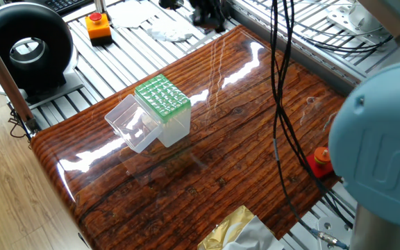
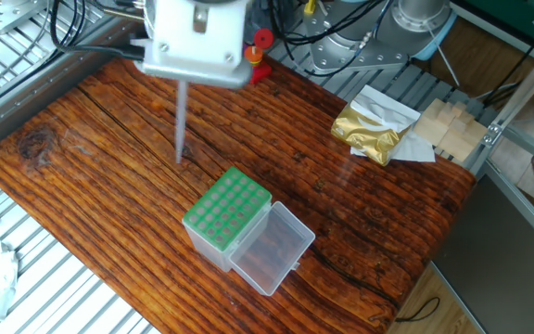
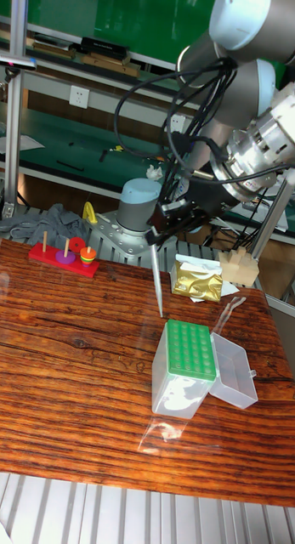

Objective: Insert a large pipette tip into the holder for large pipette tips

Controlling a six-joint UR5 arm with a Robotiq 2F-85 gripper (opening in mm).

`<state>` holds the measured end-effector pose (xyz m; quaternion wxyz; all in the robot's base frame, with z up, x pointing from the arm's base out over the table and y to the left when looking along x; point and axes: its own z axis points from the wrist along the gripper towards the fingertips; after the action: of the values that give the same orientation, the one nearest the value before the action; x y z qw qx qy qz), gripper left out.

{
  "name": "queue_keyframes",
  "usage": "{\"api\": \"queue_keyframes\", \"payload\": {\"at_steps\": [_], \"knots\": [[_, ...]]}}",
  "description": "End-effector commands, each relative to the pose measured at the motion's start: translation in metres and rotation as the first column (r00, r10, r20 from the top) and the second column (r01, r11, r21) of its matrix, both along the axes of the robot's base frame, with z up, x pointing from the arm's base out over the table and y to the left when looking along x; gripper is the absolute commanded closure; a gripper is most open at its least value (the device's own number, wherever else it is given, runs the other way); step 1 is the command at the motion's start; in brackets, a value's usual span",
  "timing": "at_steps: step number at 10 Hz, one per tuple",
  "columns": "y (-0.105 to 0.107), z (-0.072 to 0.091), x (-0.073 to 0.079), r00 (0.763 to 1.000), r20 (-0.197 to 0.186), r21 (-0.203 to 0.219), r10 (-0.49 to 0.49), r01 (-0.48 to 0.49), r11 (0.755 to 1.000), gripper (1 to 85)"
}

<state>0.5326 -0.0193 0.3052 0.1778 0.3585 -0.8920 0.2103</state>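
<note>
The holder for large pipette tips point(image 2: 228, 211) stands mid-table, a clear box with a green grid top point(image 1: 161, 94) point(image 3: 190, 349) and its clear lid point(image 2: 273, 249) hinged open beside it. My gripper point(image 2: 186, 78) is shut on the upper end of the large pipette tip point(image 2: 182, 121), which hangs nearly vertical, point down, above bare wood. The tip point(image 3: 156, 280) is off to one side of the holder, up and left of it in the other fixed view, not over the grid. In one fixed view the gripper point(image 1: 209, 17) is mostly cut off at the top edge.
A gold foil bag point(image 2: 371, 130) and wooden blocks point(image 2: 445, 125) lie at one end of the table. A red peg toy point(image 3: 64, 257) sits at another edge. An orange box with a red button point(image 1: 98, 26) and a black round device point(image 1: 26, 48) stand off the table. Cables hang above.
</note>
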Motion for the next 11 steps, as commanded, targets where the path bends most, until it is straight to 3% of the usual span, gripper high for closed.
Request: {"api": "queue_keyframes", "payload": {"at_steps": [1, 3, 4, 5, 6, 8, 9, 10, 11], "knots": [[-0.042, 0.032, 0.028, 0.971, -0.082, -0.163, 0.225, -0.236, 0.958, 84.7], [-0.052, 0.041, 0.030, 0.953, -0.132, -0.200, 0.272, -0.294, 0.935, 84.7], [-0.056, 0.041, 0.038, 0.937, -0.148, -0.209, 0.316, -0.342, 0.916, 84.7], [-0.058, 0.038, 0.039, 0.933, -0.159, -0.203, 0.323, -0.351, 0.914, 84.7], [-0.064, 0.043, 0.043, 0.917, -0.192, -0.227, 0.350, -0.388, 0.893, 84.7], [-0.069, 0.046, 0.026, 0.931, -0.240, -0.250, 0.276, -0.334, 0.909, 84.7], [-0.076, 0.055, 0.026, 0.926, -0.263, -0.288, 0.272, -0.344, 0.894, 84.7], [-0.078, 0.059, 0.029, 0.914, -0.279, -0.297, 0.294, -0.373, 0.879, 84.7], [-0.077, 0.063, 0.021, 0.918, -0.287, -0.307, 0.275, -0.360, 0.881, 84.7]]}}
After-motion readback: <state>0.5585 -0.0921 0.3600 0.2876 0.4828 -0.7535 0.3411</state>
